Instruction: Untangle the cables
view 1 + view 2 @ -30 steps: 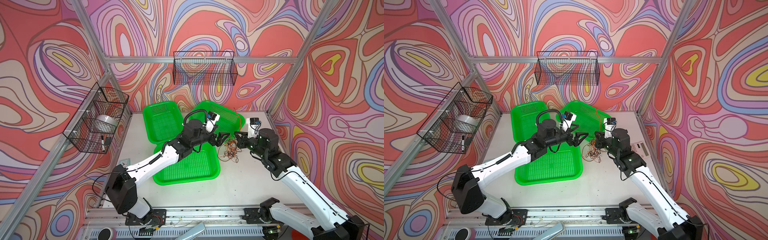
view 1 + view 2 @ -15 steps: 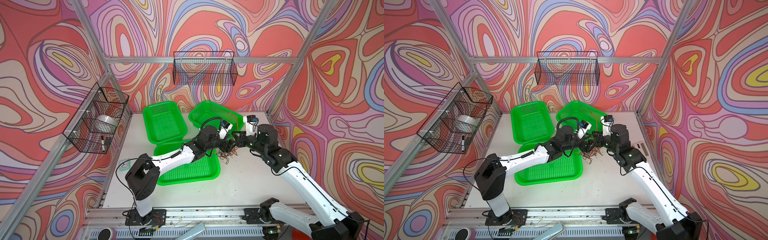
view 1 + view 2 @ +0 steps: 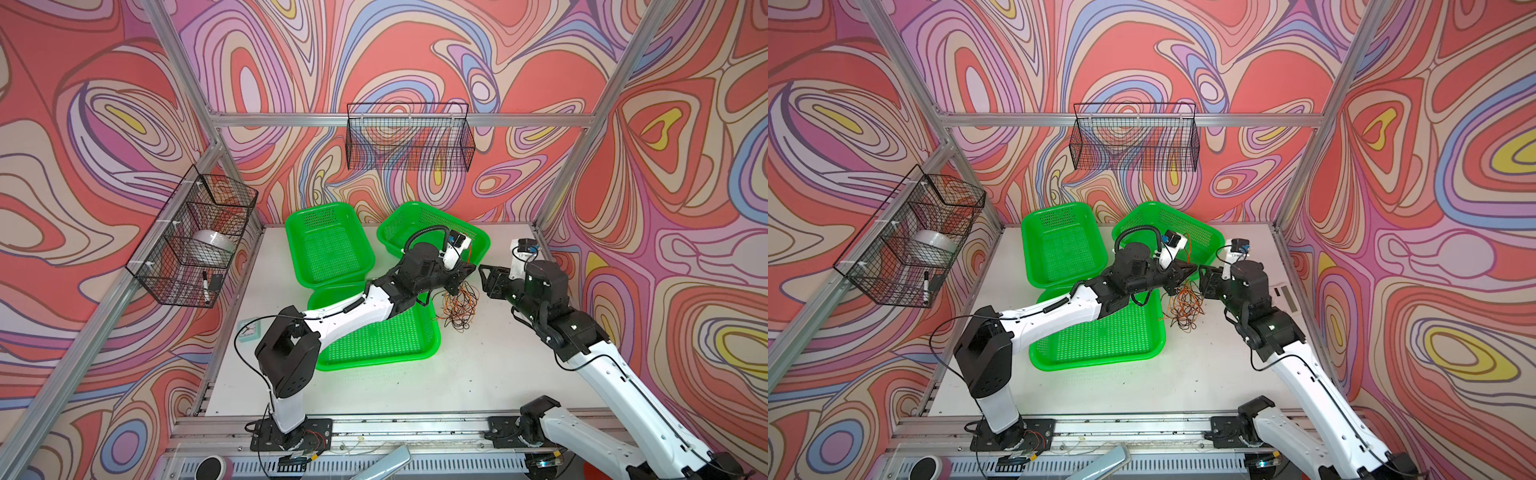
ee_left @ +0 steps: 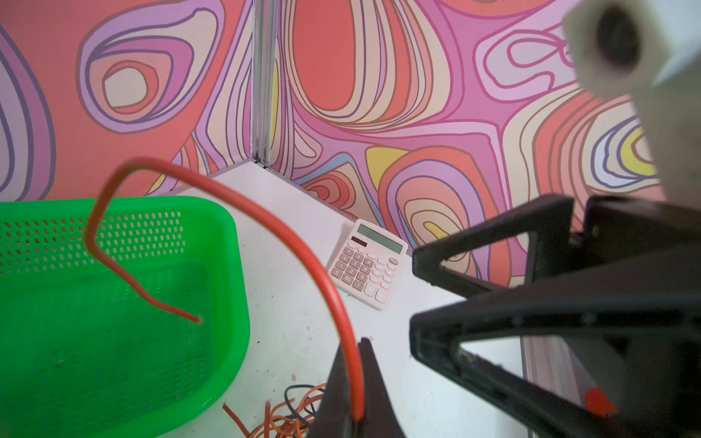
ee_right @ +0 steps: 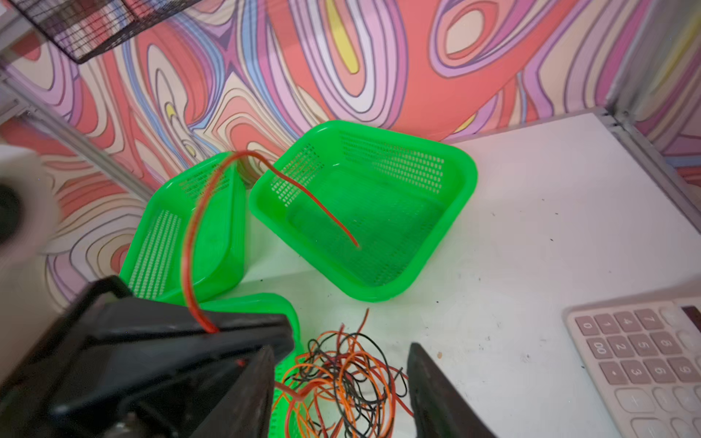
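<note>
The cables (image 3: 459, 307) (image 3: 1185, 307) lie in a loose orange, red-brown and black tangle on the white table, right of the front green basket. My left gripper (image 3: 467, 272) (image 4: 360, 345) hangs high above them, shut on one red cable (image 4: 265, 223) (image 5: 189, 242). That cable arcs up and its free end dangles over the back-right basket (image 3: 415, 205). My right gripper (image 3: 484, 276) (image 5: 339, 350) faces the left one almost tip to tip. It is open over the tangle (image 5: 341, 379) with nothing between its fingers.
Two more green baskets stand on the table, one at the back left (image 3: 328, 249) and one in front (image 3: 382, 340) under the left arm. A pink calculator (image 3: 1285, 297) (image 5: 645, 360) lies by the right wall. Black wire baskets hang on the back wall (image 3: 409, 137) and left wall (image 3: 195, 237).
My left gripper has swung right and slightly down over the tangle and shut on the red cable. My right gripper, shut before, has opened.
</note>
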